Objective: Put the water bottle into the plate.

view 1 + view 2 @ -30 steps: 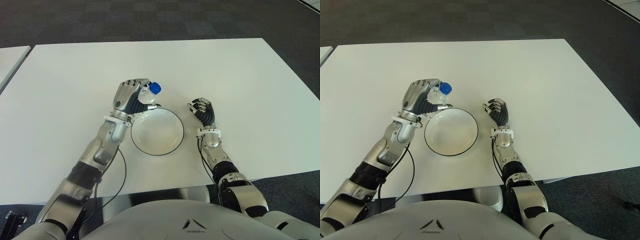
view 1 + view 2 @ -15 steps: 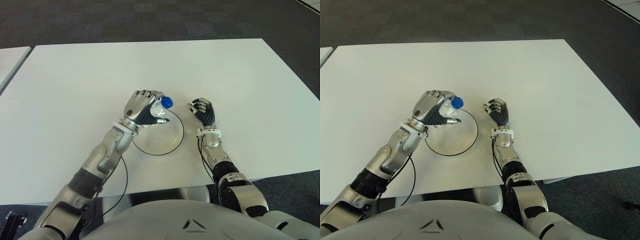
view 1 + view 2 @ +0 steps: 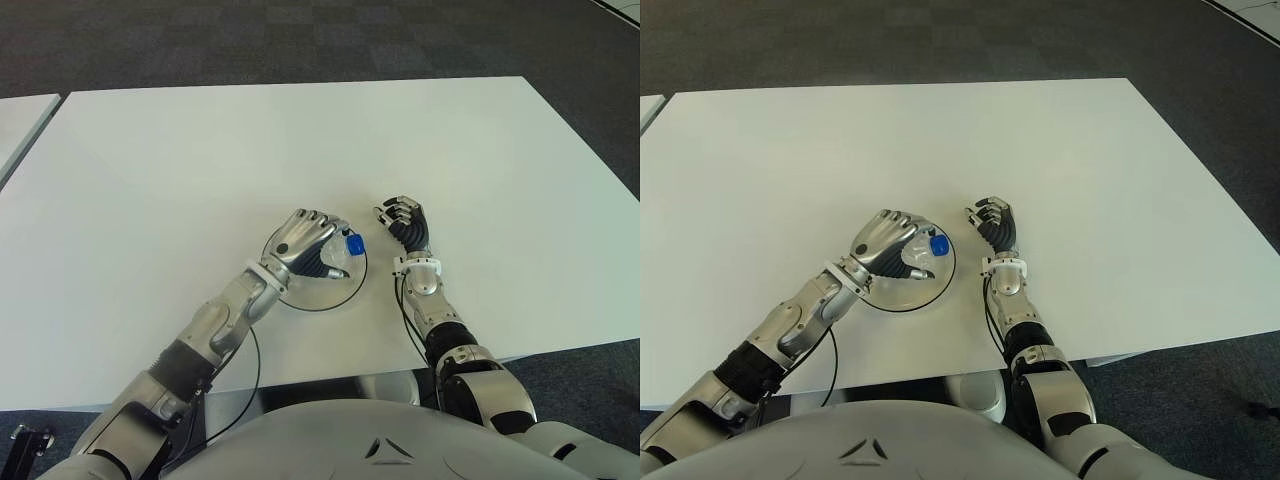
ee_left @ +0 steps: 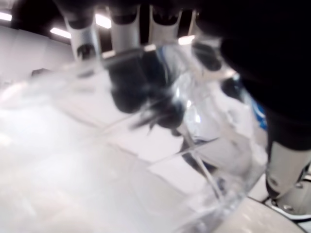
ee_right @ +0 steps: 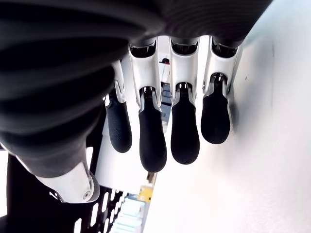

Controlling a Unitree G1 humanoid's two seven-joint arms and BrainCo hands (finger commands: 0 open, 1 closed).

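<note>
The left hand point(image 3: 305, 245) is positioned directly over the plate point(image 3: 345, 291), which is located on the white counter point(image 3: 300, 140) nearer to its front edge than to its rear edge and roughly midway between its left and right edges. The fingers point(image 3: 318, 219) of this hand are curled around the water bottle point(image 3: 338, 260), so that the bottle is held in a closed grasp. The bottle is held tilted, with its blue cap point(image 3: 354, 245) directed toward the right edge of the counter and located above the right part of the plate. Part of the plate is covered by the hand; its white surface and dark-lined rim are seen at the front and right. In the left wrist view, the clear body of the bottle point(image 4: 160, 145) fills most of the frame, and the dark fingertips point(image 4: 129, 92) are seen pressed against it. Whether the bottle is in contact with the plate surface cannot be determined.

The right hand point(image 3: 402, 222) is shown just to the right of the plate, apart from its rim, toward the front edge of the counter. In the right wrist view, its fingers point(image 5: 153, 141) are seen curled inward side by side, and nothing is held between them.
</note>
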